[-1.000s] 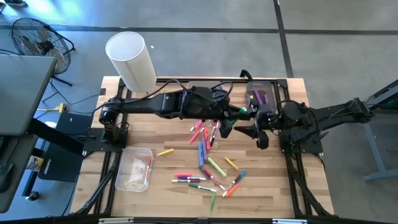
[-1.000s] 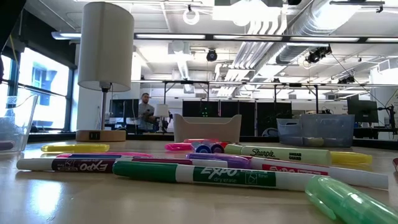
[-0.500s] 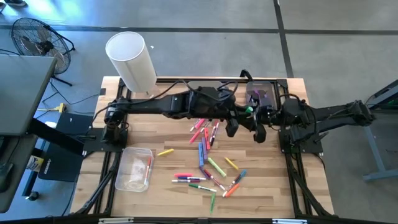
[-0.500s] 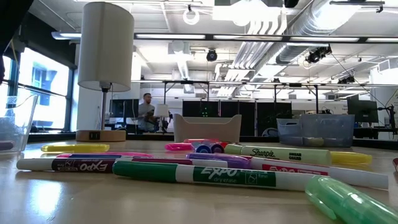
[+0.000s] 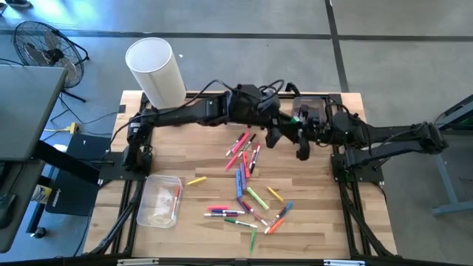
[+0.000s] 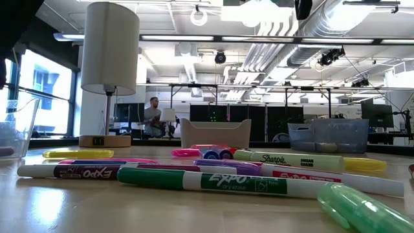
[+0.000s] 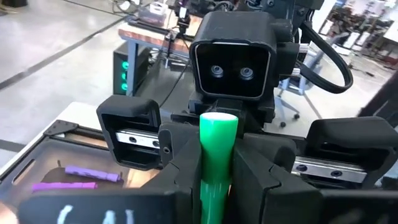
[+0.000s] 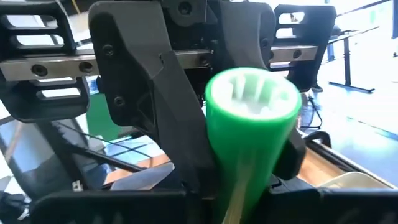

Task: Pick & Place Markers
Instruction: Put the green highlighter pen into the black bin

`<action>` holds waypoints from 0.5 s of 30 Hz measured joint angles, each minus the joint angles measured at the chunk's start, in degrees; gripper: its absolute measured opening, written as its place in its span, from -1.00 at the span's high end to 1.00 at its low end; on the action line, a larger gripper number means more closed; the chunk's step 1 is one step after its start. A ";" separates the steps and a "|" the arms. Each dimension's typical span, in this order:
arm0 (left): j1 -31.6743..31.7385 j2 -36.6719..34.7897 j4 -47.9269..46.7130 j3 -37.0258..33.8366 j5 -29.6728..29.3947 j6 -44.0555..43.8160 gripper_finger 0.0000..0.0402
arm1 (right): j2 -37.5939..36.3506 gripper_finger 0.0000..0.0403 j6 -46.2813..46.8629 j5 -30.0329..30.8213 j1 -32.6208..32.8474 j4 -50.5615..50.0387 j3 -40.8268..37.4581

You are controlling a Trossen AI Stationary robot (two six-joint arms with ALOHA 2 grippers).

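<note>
Mid-air handover above the far right of the worktop [image 5: 185, 159]. Right pincer [image 5: 301, 134], spread wide a second ago, now closed onto the green marker [image 7: 217, 155] already clamped in the left pincer [image 5: 279, 133], facing it nose to nose. Both gripping the same pen. Judged next: left to let go. Other markers [image 5: 244, 185] scattered well below.

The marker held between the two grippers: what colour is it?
Green; the marker shows best in the left wrist view.
</note>
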 joint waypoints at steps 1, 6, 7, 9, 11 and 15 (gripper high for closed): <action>0.43 0.00 -0.27 0.05 0.63 0.01 0.66 | 0.04 0.79 0.06 0.04 -0.42 0.04 0.00; 3.16 -0.19 -1.84 0.35 2.12 -0.45 0.14 | 0.00 0.79 0.13 4.59 -2.46 -0.34 -0.20; 3.78 -0.24 -2.16 0.36 3.09 -0.34 0.04 | 0.02 0.79 0.38 5.98 -2.79 -0.61 -0.20; 5.44 -0.28 -2.71 0.36 6.72 0.54 -0.14 | 0.02 0.79 1.46 8.05 -3.72 -1.07 -0.17; 7.31 -1.51 -5.81 0.23 10.61 1.35 -0.28 | 0.00 0.79 3.09 10.14 -5.07 -2.66 -0.15; 11.00 -4.74 -13.75 0.45 13.34 3.71 -0.38 | 0.00 0.79 9.06 14.79 -10.11 -9.17 -0.15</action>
